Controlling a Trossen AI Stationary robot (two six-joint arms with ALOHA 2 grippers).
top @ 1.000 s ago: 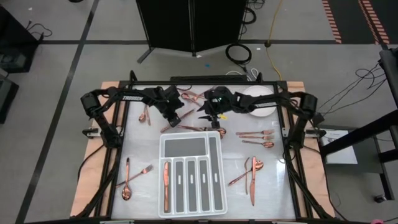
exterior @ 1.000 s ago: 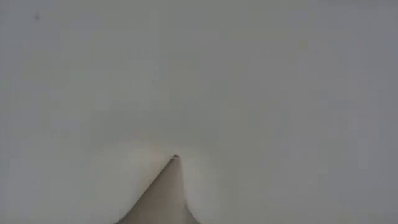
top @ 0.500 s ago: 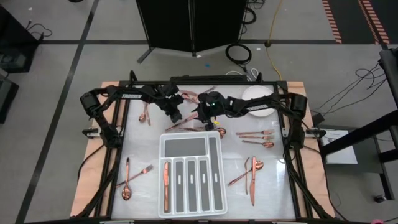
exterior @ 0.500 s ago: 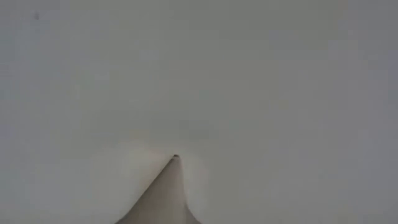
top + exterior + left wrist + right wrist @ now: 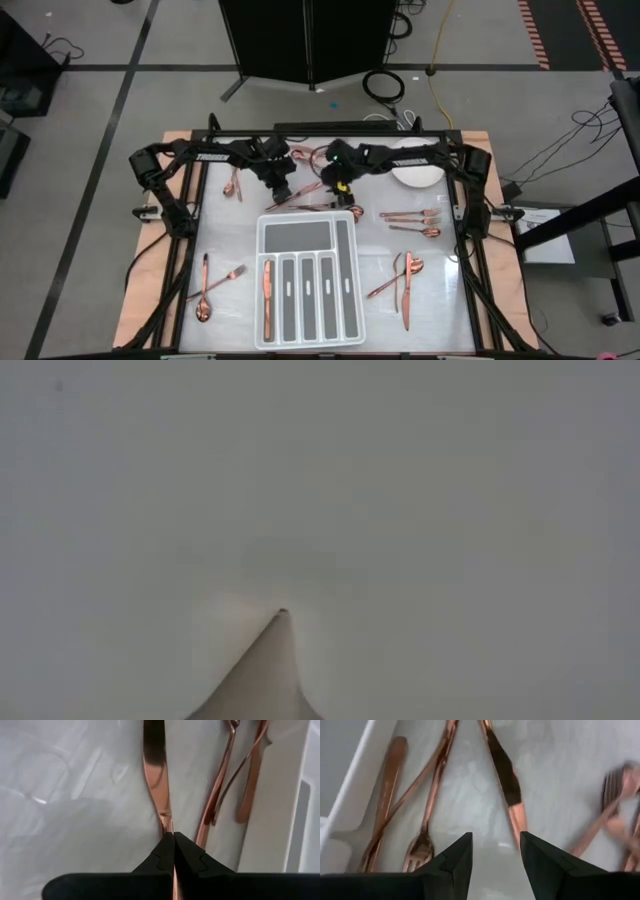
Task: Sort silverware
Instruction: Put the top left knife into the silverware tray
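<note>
Floor [image 5: 80, 40] of grey concrete with dark seam lines surrounds the table [image 5: 430, 300], and a black cabinet [image 5: 305, 40] stands beyond the table's far edge, with a coiled black cable [image 5: 383, 85] and a yellow cord [image 5: 437, 70] on the floor near it. The table has a glossy pale top inside a black tube frame on a plywood base. The low view gives only a blank pale surface with one grey wedge at the bottom.

At the middle of the table, toward the near edge, lies the white divided tray [image 5: 307, 284], rectangular with rounded corners, one wide bay, one long side slot and four narrow slots with grey floors. A copper knife [image 5: 267, 286] lies in the slot nearest the left edge. A round white plate [image 5: 417, 165] sits near the far right corner, partly under the right arm.

The silverware [image 5: 405, 280] is slim, mirror-bright copper, scattered in groups: a cluster by the near right side, three pieces [image 5: 412, 222] by the right edge, a fork and a spoon by the near left side, a spoon [image 5: 233, 184] and another piece by the far left, and a crossed pile [image 5: 300, 200] touching the tray's far rim.

The left tool [image 5: 173, 851] is over that pile, its dark fingers pinched closed on the handle of a knife [image 5: 154, 755]. The right tool [image 5: 495, 860] hangs beside it near the far edge, fingers spread open over a fork [image 5: 422, 842], holding nothing.
</note>
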